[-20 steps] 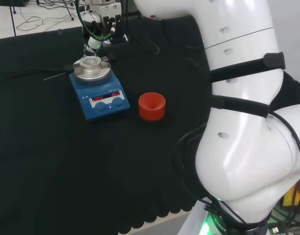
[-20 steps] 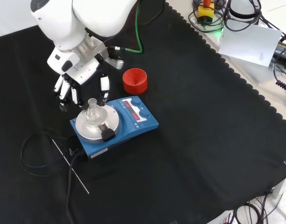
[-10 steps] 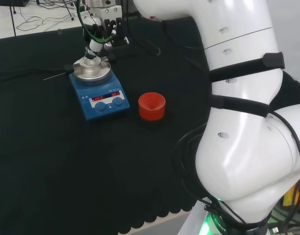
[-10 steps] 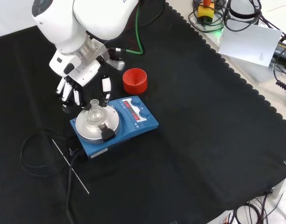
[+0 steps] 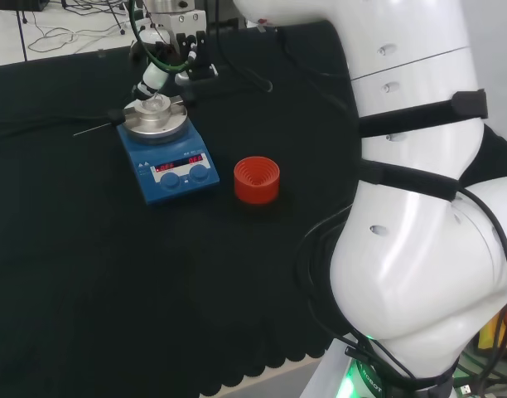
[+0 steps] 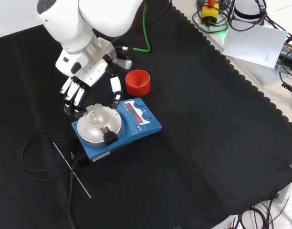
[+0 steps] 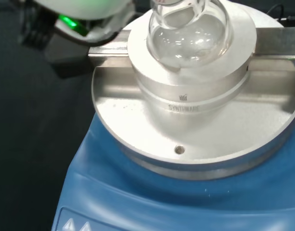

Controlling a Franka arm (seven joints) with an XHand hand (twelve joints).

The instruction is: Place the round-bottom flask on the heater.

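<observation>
A clear round-bottom flask (image 6: 97,116) (image 7: 188,33) (image 5: 156,104) sits upright in the metal cup on the blue heater (image 6: 136,129) (image 5: 166,162) (image 7: 113,192). My hand (image 6: 84,86) (image 5: 162,62) hovers just behind the flask in the front view, fingers straight and spread, thumb (image 6: 116,88) apart to the right. Nothing is between the fingers, and they stand clear of the flask's neck.
A red ribbed ring stand (image 6: 138,82) (image 5: 257,180) lies on the cloth beside the heater. A black cable (image 6: 36,157) and a thin metal rod (image 6: 72,169) run from the heater's near side. Cables and a white sheet (image 6: 255,43) lie past the cloth's edge.
The hand has opened wider and moved a little to the right in the front view. The flask stays seated on the heater.
</observation>
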